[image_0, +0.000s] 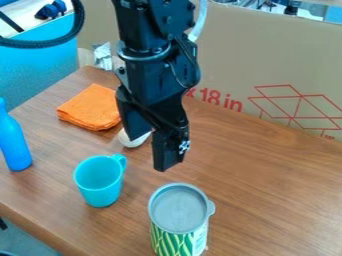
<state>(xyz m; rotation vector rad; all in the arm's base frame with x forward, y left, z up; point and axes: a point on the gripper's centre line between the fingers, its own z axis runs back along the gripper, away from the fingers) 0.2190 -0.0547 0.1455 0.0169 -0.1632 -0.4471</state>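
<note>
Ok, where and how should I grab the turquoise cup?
Probably the rim wall of the turquoise cup, opposite its handle, coming straight down with one side of the pincer inside and one outside. The cup stands upright, mouth open, and the handle juts from the other side, likely leaving that wall free.

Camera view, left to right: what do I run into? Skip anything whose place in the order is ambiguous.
Blue bottle → turquoise cup → green-patterned can with grey lid → red line drawing on the cardboard
</note>
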